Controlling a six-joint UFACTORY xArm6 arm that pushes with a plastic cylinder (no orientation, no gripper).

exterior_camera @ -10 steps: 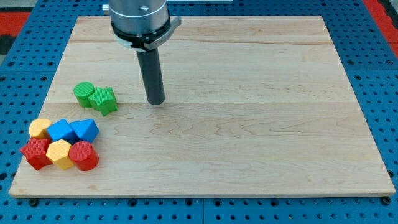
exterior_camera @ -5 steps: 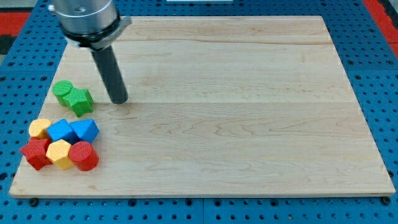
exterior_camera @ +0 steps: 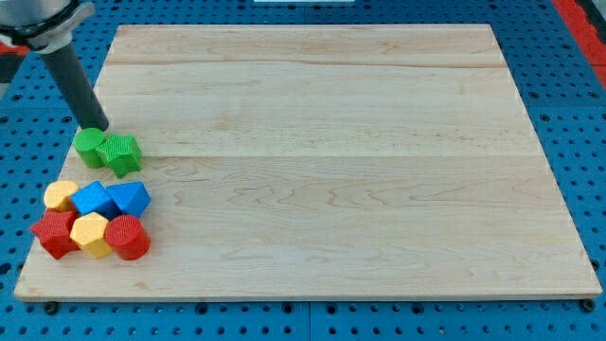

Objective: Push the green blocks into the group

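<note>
Where the wooden tabletop [exterior_camera: 360, 189] nears the view's bottom left, a cluster of 6 blocks sits packed together: a red star block [exterior_camera: 54, 233], a yellow hexagonal block [exterior_camera: 92, 234] and a red cylinder [exterior_camera: 128, 238] in front, with a yellow block [exterior_camera: 61, 195], a blue block [exterior_camera: 93, 200] and a blue triangular block [exterior_camera: 130, 198] behind. Just beyond, slightly apart from them, a green cylinder [exterior_camera: 90, 147] touches a green star block [exterior_camera: 121, 152]. My tip [exterior_camera: 93, 127] stands at the cylinder's far edge. No claw exists here, so I cannot tell any state.
</note>
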